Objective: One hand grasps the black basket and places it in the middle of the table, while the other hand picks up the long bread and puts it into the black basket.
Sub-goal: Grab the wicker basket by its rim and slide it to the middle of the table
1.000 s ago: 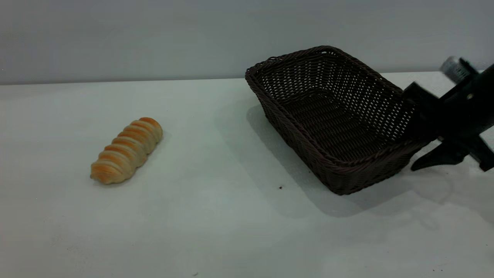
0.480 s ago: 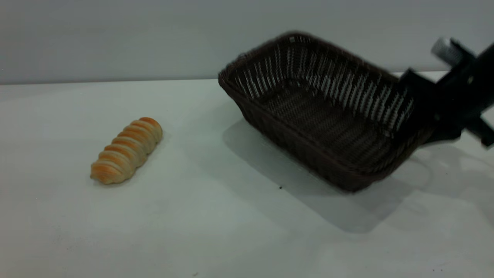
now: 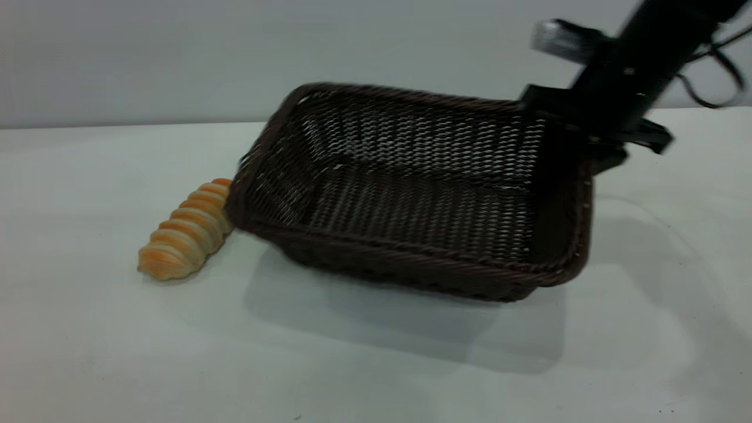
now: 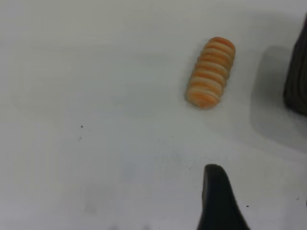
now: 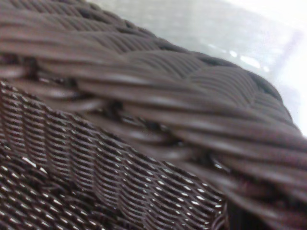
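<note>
The black basket (image 3: pixel 411 252) hangs a little above the table (image 3: pixel 376 376) near its middle, slightly tilted, with its shadow beneath. My right gripper (image 3: pixel 578 155) is shut on the rim of the basket's right short side; the braided rim (image 5: pixel 158 91) fills the right wrist view. The long bread (image 3: pixel 185 235) lies on the table at the left. The basket's left corner covers its far end in the exterior view. In the left wrist view the bread (image 4: pixel 210 79) lies apart from the basket's edge (image 4: pixel 297 81). My left gripper (image 4: pixel 218 201) hovers over bare table short of the bread.
A plain grey wall runs behind the table's back edge (image 3: pixel 117 124). Cables (image 3: pixel 714 64) hang from the right arm. A few tiny dark specks (image 4: pixel 81 126) dot the tabletop.
My right gripper has lifted the basket and swung it left toward the table's middle, turning it so a long side faces the camera. The bread has not moved.
</note>
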`<action>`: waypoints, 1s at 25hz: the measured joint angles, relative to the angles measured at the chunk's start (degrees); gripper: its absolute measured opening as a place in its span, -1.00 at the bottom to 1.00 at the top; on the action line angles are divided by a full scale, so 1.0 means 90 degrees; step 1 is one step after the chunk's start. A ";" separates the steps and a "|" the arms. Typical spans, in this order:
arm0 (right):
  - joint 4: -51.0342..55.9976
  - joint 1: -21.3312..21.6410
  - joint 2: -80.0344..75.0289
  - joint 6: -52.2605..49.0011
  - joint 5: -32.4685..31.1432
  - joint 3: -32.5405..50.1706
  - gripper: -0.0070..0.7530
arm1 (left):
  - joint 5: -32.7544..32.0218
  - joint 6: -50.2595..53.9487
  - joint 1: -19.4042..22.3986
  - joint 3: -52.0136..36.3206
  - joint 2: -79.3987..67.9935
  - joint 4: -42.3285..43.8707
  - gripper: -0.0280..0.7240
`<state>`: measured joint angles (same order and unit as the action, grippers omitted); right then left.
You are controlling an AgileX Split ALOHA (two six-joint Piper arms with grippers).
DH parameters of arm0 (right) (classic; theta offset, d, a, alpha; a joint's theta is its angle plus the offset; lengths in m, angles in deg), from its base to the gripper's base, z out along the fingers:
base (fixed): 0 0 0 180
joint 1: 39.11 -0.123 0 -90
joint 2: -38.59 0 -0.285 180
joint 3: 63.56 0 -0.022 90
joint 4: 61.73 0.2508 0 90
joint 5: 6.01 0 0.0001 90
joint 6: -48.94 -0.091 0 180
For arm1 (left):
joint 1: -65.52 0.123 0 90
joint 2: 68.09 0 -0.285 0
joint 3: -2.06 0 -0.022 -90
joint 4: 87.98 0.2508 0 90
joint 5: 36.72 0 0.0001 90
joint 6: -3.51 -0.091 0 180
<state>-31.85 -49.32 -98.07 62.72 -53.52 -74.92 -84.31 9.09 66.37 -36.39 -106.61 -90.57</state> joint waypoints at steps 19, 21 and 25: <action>-0.0788 -0.0387 -0.1414 -0.0588 -0.1634 -0.2175 -0.40 | -0.0104 0.0000 0.0000 0.0000 0.0000 0.0000 0.32; -0.0885 -0.0379 -0.1394 -0.0588 -0.1685 -0.2183 -0.19 | -0.0104 0.0000 0.0000 0.0000 0.0000 0.0051 0.32; -0.0943 -0.0233 -0.1228 -0.0588 -0.1964 -0.2441 0.32 | -0.0104 -0.0011 0.0000 0.0000 0.0000 0.0146 0.32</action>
<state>-40.34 -51.42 -109.13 57.43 -71.20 -96.89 -85.25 8.99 66.37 -36.39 -106.61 -89.25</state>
